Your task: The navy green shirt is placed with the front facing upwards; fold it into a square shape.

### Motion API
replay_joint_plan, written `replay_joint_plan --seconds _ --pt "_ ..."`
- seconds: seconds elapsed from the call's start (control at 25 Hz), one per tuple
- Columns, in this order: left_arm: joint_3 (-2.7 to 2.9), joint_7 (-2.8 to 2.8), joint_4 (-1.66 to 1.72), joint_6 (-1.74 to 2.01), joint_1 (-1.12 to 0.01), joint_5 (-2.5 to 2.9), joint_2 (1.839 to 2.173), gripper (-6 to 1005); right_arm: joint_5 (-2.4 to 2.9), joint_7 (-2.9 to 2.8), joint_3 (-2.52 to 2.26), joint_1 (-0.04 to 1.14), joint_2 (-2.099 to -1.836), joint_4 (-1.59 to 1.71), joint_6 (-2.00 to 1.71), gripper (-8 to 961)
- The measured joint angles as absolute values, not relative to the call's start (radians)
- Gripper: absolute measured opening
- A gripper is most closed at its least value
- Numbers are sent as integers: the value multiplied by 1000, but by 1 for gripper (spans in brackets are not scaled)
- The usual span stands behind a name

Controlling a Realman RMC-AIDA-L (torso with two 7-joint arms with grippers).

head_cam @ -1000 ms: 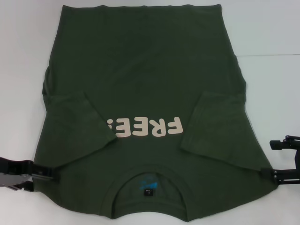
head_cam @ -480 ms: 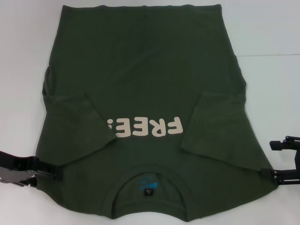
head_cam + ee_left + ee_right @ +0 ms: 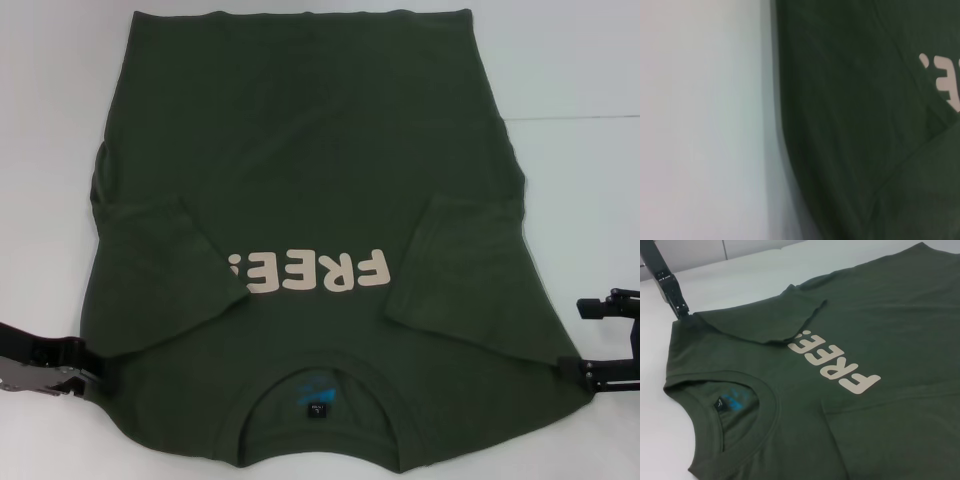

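The navy green shirt (image 3: 300, 150) lies flat on the white table, front up, with cream "FREE!" lettering (image 3: 310, 272). Its collar (image 3: 320, 372) is nearest me and both sleeves are folded inward over the chest. My left gripper (image 3: 95, 365) rests at the shirt's left shoulder edge. The right wrist view shows the left gripper (image 3: 682, 310) touching that shoulder corner. My right gripper (image 3: 580, 372) hovers at the right shoulder edge. The left wrist view shows only the shirt (image 3: 855, 125) and its side edge against the table.
White table (image 3: 580, 60) surrounds the shirt on both sides. A seam line in the table surface (image 3: 575, 118) runs out from the shirt's right side. A small blue neck label (image 3: 317, 408) shows inside the collar.
My left gripper barely moved at the shirt's shoulder edge and began to close. The shirt and the right gripper have not moved.
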State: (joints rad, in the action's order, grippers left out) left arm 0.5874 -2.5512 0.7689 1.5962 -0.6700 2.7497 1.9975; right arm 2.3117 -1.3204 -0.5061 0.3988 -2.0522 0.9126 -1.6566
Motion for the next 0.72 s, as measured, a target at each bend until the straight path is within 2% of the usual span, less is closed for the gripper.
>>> replay_joint_plan --seconds 0.4,0.52,0.64,0.72 --pt "586 -2553 766 1591 -675 2750 1997 201 2312 -1373 -506 406 -2048 912 -1660 878" --pt "587 -2552 766 1591 -675 2745 1997 32 2309 -1481 -511 412 -2041 934 -1685 878" --pt "583 -2547 770 1593 -676 2742 1996 32 2306 -1713 -513 444 -2020 1002 -1770 877" --pt "582 -2546 771 1594 -676 2741 1994 32 2329 -1909 -526 482 -1994 1034 -1820 877"
